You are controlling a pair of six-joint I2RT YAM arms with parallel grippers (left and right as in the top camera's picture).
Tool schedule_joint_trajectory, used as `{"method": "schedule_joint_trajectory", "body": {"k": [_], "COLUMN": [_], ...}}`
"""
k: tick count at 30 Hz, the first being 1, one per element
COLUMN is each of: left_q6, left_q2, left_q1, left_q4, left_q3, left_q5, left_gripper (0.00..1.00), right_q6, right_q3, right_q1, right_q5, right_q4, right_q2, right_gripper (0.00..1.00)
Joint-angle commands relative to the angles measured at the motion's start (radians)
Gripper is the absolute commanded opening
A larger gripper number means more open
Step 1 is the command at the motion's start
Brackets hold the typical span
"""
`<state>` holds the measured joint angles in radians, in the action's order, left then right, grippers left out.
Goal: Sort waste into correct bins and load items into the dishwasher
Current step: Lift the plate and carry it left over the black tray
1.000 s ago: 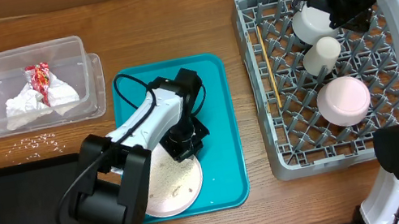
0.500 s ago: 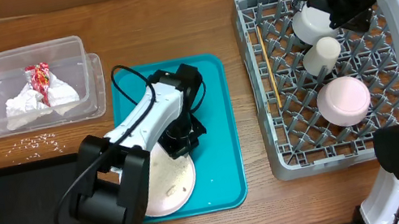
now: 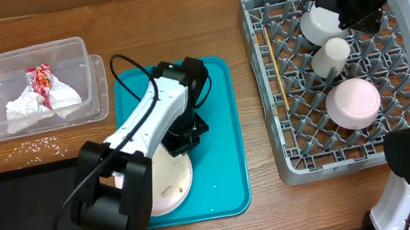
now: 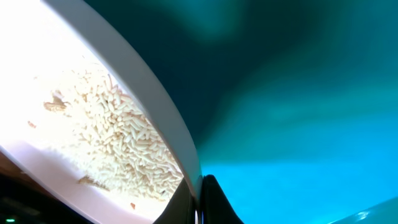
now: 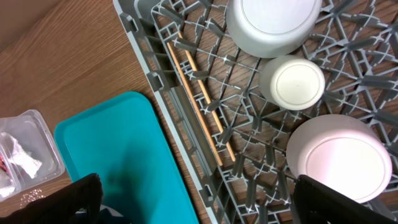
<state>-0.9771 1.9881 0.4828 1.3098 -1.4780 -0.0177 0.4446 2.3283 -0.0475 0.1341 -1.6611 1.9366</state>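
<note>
Since a second ago the large plate [image 3: 163, 186] has slid toward the left side of the teal tray [image 3: 223, 129] and tipped up. From overhead it now looks like a narrower oval than before, and its left edge overhangs the tray's left rim. The left gripper [image 4: 199, 208] has shifted up and left with it. Its fingers are clenched on the plate's rim, which the left wrist view shows pinched between the two dark tips at the bottom centre. Rice grains [image 4: 118, 143] lie heaped on the plate's face, close to the pinched edge.

Nothing else has changed. The right gripper [image 5: 196, 199] hangs over the upper part of the grey dish rack [image 3: 268, 87] as before, its fingers spread wide and grasping nothing. In the rack, the chopsticks [image 3: 271, 69] lie along the left side. An upturned white bowl [image 3: 318, 23], a small white cup [image 3: 335, 54] and a pink bowl [image 3: 353, 103] sit in a column down the middle.

At upper left the clear tub [image 3: 16, 53] holds the crumpled napkin [image 3: 26, 106] with the red-and-white wrapper [image 3: 40, 79] on top of it. Loose grains [image 3: 33, 146] are scattered on the wood just below the tub, and the black tray [image 3: 18, 207] lies at lower left.
</note>
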Motion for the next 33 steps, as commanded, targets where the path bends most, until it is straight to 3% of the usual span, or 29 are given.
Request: {"method": "schedule_joint_trajectory", "body": {"k": [1, 9, 16, 26, 33], "left_q6": [0.042, 0.047, 0.047, 0.134, 0.228], "left_q2": [0.014, 0.014, 0.014, 0.000, -0.009], "left_q1": [0.003, -0.029, -0.136, -0.413, -0.624], "left_q4": [0.037, 0.152, 0.253, 0.291, 0.280], "left_q3": [-0.073, -0.188, -0.267, -0.294, -0.294], "left_q5": [-0.076, -0.108, -0.181, -0.183, -0.098], "left_gripper": [0.04, 0.04, 0.04, 0.04, 0.04], "right_q6": [0.005, 0.005, 0.005, 0.005, 0.005], "right_q3": [0.013, 0.013, 0.013, 0.013, 0.013], "right_q1": [0.004, 0.004, 0.004, 0.004, 0.004], "right_q5": [0.006, 0.005, 0.006, 0.005, 0.006], "right_q4": [0.006, 0.006, 0.006, 0.006, 0.006], "right_q2": [-0.008, -0.008, -0.008, -0.008, -0.008], "right_gripper": [1.00, 1.00, 1.00, 1.00, 1.00]}}
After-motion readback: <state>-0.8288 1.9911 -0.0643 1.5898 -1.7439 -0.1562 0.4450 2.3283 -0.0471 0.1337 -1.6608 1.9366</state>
